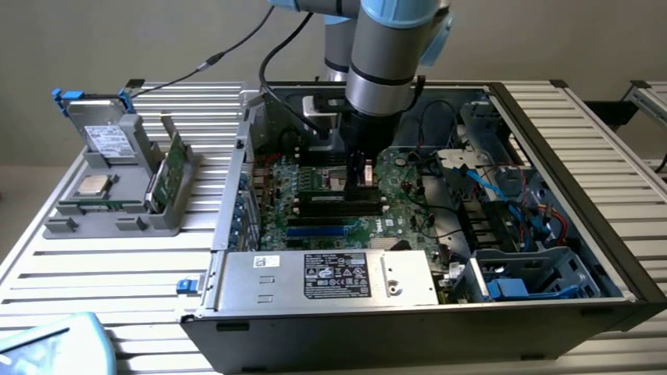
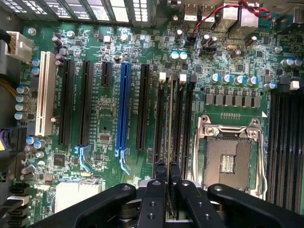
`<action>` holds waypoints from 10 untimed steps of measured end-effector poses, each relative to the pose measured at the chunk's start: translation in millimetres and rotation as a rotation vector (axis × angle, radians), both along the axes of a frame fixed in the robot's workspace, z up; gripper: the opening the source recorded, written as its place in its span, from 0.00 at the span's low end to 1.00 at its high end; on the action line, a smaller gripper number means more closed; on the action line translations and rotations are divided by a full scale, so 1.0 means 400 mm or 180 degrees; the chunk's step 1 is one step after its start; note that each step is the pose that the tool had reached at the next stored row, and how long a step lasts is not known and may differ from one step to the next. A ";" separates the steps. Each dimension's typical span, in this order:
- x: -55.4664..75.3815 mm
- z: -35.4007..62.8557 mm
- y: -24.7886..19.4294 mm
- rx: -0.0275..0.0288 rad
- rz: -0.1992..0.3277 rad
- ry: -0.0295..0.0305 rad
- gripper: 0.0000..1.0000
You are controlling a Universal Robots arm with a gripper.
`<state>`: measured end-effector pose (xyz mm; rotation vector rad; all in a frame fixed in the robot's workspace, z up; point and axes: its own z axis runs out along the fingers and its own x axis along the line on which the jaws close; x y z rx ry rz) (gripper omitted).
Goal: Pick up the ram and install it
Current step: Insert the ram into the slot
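The gripper (image 2: 167, 167) pinches the ram (image 2: 169, 118) edge-on, just beyond its fingertips above the slots (image 2: 179, 118); seating it well probably needs it upright, parallel to one slot, pressed evenly.

The slatted metal tabletop (image 1: 115, 266) carries an open computer case (image 1: 417, 336) across its middle, reaching toward the edge at the exterior view's right. A grey holder (image 1: 105, 212) stands near the edge at the exterior view's left. A pale blue object (image 1: 52, 344) lies at the near corner on that side.
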<state>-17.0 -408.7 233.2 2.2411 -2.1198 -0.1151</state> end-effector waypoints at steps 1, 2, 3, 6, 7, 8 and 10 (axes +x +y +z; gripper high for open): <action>0.000 0.000 0.000 -0.0001 0.0000 0.0003 0.14; 0.000 0.000 0.000 -0.0001 0.0000 0.0007 0.14; 0.000 0.000 0.000 -0.0001 0.0000 0.0012 0.14; 0.001 0.000 -0.001 0.0000 0.0000 0.0070 0.14; 0.001 0.000 -0.003 0.0000 0.0000 0.0096 0.14; 0.002 0.000 -0.004 0.0000 0.0000 0.0115 0.14; 0.002 0.000 -0.005 0.0000 0.0000 0.0116 0.14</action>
